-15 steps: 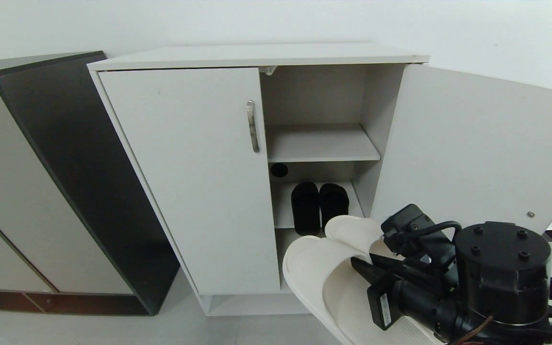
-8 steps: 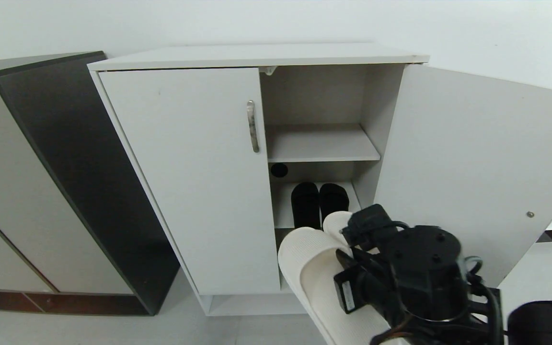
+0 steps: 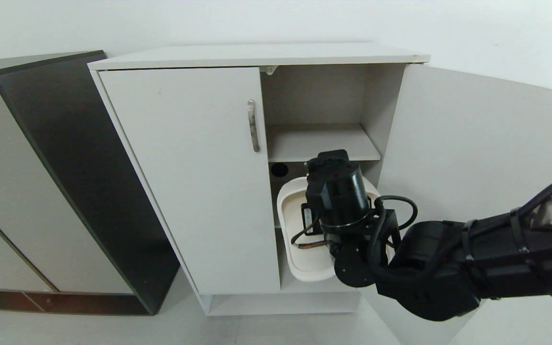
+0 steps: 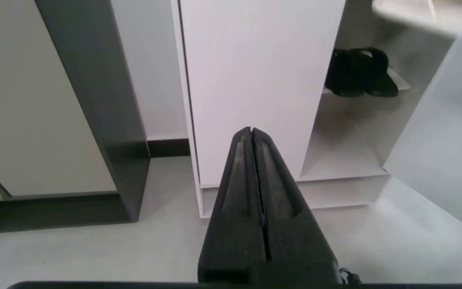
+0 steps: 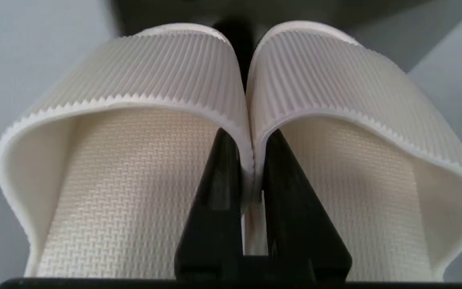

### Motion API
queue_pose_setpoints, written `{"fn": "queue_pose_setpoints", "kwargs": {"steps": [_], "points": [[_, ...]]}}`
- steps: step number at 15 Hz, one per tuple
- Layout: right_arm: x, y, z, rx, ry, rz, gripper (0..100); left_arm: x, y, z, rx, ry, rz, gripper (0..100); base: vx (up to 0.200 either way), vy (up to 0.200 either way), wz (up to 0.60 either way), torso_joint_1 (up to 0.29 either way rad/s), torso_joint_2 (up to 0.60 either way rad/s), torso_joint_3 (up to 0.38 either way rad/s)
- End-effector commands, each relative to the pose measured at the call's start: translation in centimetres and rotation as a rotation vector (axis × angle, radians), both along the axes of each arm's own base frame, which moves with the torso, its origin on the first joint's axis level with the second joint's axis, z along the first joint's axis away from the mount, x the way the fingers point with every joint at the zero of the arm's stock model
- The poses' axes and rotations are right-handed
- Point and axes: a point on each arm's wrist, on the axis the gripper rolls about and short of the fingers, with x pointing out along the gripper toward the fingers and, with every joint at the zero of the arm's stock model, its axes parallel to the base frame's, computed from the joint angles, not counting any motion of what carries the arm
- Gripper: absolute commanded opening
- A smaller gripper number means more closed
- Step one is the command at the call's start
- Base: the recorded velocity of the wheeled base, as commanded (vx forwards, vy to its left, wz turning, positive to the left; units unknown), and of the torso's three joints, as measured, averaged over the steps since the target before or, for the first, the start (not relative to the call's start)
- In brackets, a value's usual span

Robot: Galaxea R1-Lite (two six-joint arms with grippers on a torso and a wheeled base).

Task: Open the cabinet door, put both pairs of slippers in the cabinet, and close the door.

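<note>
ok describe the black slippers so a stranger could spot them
Find the white cabinet with its right door open. Inside, on the lower shelf, lie the black slippers side by side. They are the dark pair; the white slippers sit in the right gripper.

Inside the cabinet [image 3: 257, 55], black slippers [image 4: 363, 72] lie side by side on its middle shelf [image 4: 404, 80]; the cabinet stands on the grey floor [image 3: 113, 330].

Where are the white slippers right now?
In the head view the white slippers sit in the right gripper, in front of the open right half of the cabinet, beside the shut left door.
</note>
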Motion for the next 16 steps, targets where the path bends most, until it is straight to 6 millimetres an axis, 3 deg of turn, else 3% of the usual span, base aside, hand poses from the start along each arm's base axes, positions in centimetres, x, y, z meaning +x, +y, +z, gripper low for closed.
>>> {"fn": "queue_pose_setpoints", "kwargs": {"steps": [1,3,12,16], "points": [[0.5,-0.9,2.1,0.042,-0.041,-0.043,0,0.0,0.0,0.0,0.000,0.001,0.000,0,0.000,0.000,0.00,0.000,0.00,0.000],[-0.7,-1.5,3.8,0.072,-0.067,-0.032,0,0.0,0.0,0.0,0.000,0.001,0.002,0,0.000,0.000,0.00,0.000,0.00,0.000],[-2.2,-1.5,4.7,0.080,-0.078,-0.003,0,0.0,0.0,0.0,0.000,0.001,0.000,0,0.000,0.000,0.00,0.000,0.00,0.000],[-2.0,-1.4,4.4,0.074,-0.074,-0.003,0,0.0,0.0,0.0,0.001,0.001,0.000,0,0.200,0.000,0.00,0.001,0.00,0.006]]}}
